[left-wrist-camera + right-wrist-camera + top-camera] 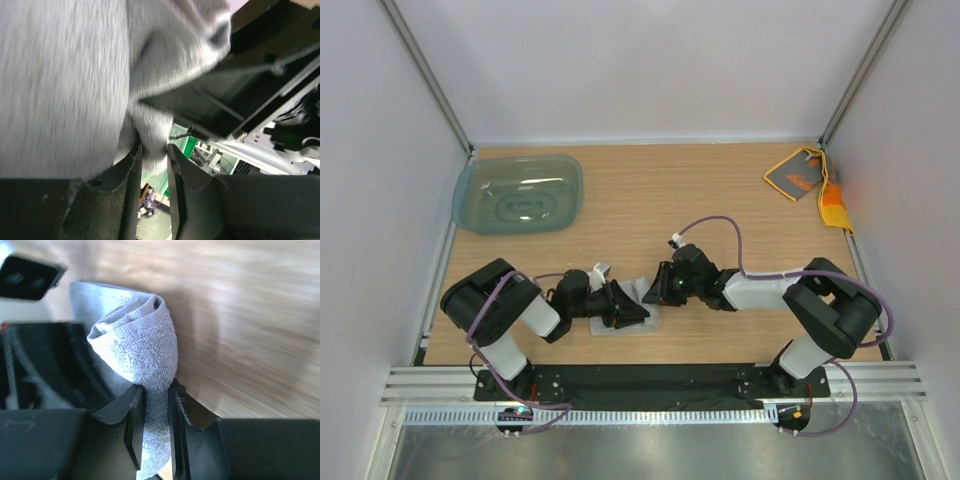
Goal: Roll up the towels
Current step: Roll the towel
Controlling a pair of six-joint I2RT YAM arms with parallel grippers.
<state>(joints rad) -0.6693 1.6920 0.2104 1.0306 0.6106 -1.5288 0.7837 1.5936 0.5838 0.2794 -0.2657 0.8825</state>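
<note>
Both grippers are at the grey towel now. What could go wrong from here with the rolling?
1. The right gripper pinches only a fold of the loosely rolled grey towel; if it pulls, the roll may unwind.
2. In the left gripper, a gap shows beside the towel between the jaws, so the towel may slip out.
3. The two grippers work very close together and might collide.

open tabletop between tub and orange towel, grey towel near front edge
</note>
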